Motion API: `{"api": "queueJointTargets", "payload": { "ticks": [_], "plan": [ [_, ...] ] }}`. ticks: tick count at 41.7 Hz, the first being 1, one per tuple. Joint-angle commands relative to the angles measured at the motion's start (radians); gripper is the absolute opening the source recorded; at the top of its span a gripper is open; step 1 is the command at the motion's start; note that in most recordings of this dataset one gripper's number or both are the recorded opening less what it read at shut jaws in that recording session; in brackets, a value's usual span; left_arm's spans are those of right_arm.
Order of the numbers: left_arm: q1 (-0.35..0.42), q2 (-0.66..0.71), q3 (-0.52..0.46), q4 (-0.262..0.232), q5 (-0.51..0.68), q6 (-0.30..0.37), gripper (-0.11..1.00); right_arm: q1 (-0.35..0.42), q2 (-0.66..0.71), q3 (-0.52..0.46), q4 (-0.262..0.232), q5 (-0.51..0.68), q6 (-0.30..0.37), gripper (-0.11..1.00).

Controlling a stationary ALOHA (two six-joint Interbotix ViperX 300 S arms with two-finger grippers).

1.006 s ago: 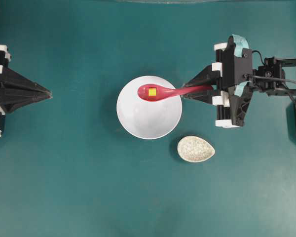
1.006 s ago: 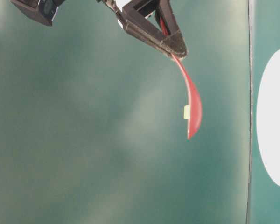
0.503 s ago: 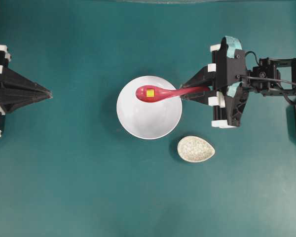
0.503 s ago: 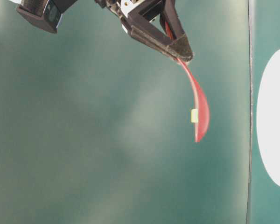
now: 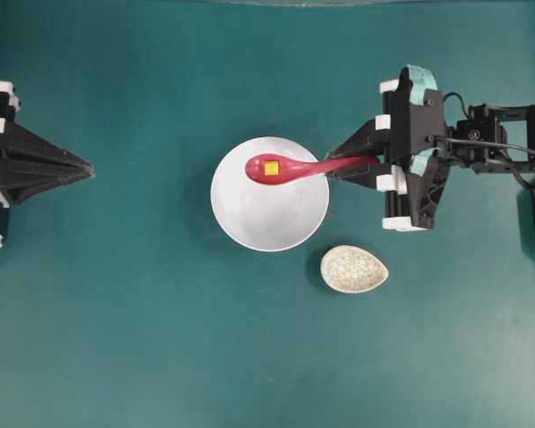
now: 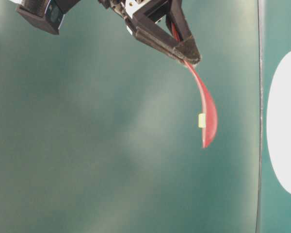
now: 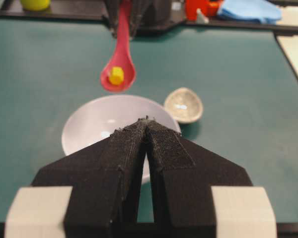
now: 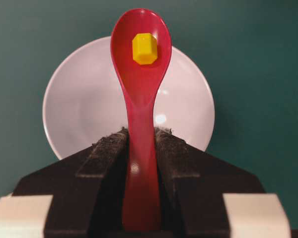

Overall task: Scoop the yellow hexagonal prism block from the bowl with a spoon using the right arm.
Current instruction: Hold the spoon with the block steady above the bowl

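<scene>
My right gripper (image 5: pixel 337 166) is shut on the handle of the pinkish-red spoon (image 5: pixel 290 168), also clear in the right wrist view as the spoon (image 8: pixel 140 99). The yellow hexagonal prism block (image 5: pixel 271 168) lies in the spoon's scoop, seen close as the block (image 8: pixel 144 48). The spoon hangs in the air over the upper part of the white bowl (image 5: pixel 267 209), which holds nothing else. In the table-level view the spoon (image 6: pixel 207 111) carries the block (image 6: pixel 202 121) well off the table. My left gripper (image 5: pixel 87 168) rests shut at the far left, away from the bowl.
A small speckled cream teardrop dish (image 5: pixel 354 268) sits just right of and below the bowl. The left wrist view shows the bowl (image 7: pixel 97 119), the dish (image 7: pixel 184 104) and assorted coloured items along the far table edge.
Over the last second the right gripper shifted slightly left with the spoon and block; in the last half second nothing moved.
</scene>
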Motion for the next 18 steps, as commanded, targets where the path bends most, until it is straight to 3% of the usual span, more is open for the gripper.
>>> {"api": "queueJointTargets", "payload": {
  "ticks": [1,18],
  "plan": [
    [0.002,0.009,-0.015,0.003,-0.003,0.0,0.03,0.002,-0.009,-0.021,0.0,-0.009,0.0,0.22],
    [0.002,0.009,-0.015,0.006,-0.003,0.0,0.03,0.002,-0.009,0.008,0.002,-0.011,0.0,0.22]
  ]
}}
